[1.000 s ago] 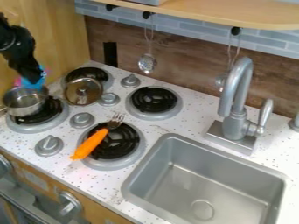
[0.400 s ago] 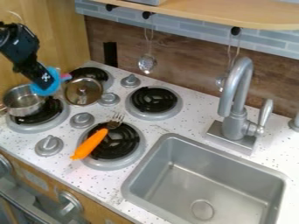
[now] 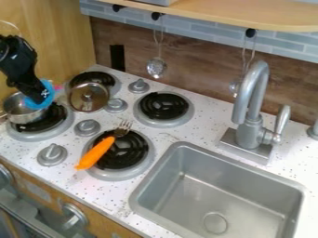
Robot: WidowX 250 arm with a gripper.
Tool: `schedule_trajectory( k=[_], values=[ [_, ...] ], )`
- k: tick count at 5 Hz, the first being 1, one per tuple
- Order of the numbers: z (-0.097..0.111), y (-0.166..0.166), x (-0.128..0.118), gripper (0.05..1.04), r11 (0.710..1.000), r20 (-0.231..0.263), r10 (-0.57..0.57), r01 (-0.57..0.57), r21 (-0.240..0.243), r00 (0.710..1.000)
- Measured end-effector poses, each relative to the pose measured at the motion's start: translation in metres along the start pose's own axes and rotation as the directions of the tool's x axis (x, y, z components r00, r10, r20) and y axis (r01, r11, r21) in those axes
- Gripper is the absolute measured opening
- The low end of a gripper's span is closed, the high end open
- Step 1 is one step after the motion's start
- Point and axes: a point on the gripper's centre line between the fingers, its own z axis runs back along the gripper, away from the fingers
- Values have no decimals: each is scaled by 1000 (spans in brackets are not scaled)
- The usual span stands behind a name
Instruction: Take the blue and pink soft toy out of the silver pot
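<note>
At the upper left the black gripper (image 3: 41, 96) hangs over the right side of a small metal pot (image 3: 17, 115). It is shut on a blue and pink object (image 3: 47, 86), whose blue rounded part shows around the gripper's end and whose pink bit sticks out to the right. The pot stands on the front left burner, its right side partly hidden by the gripper and the blue part. Close by on the right, a lid with a knob (image 3: 79, 100) lies at the edge of the back left burner (image 3: 99, 76).
A fork with an orange handle (image 3: 96, 152) lies across the front right burner (image 3: 138, 151). Grey knobs (image 3: 52, 153) stand between the burners. The sink (image 3: 144, 189) and faucet (image 3: 249, 132) are at the right. Utensils (image 3: 156, 68) hang along the back wall.
The gripper and the blue and pink object first moved right and toward the lid, then came back left and slightly lower over the pot. The pot, lid and fork have stayed put.
</note>
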Motion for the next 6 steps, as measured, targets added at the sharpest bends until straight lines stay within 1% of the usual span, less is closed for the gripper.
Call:
schedule_trajectory(
  k=[1, 2, 3, 4, 5, 6],
  values=[
    [-22, 1, 1, 231, 1000, -22, 19, -19, -9, 1000],
    [-39, 1, 10, 231, 999, -25, 25, -26, -30, 999],
    [-54, -9, 22, 231, 999, -45, 0, -3, -51, 999],
    [-63, -31, 37, 231, 995, -36, -51, 47, -91, 998],
    [-71, -44, 47, 231, 991, -26, -82, 79, -111, 996],
    [-86, -55, 60, 231, 989, -39, -94, 89, -119, 995]
  ],
)
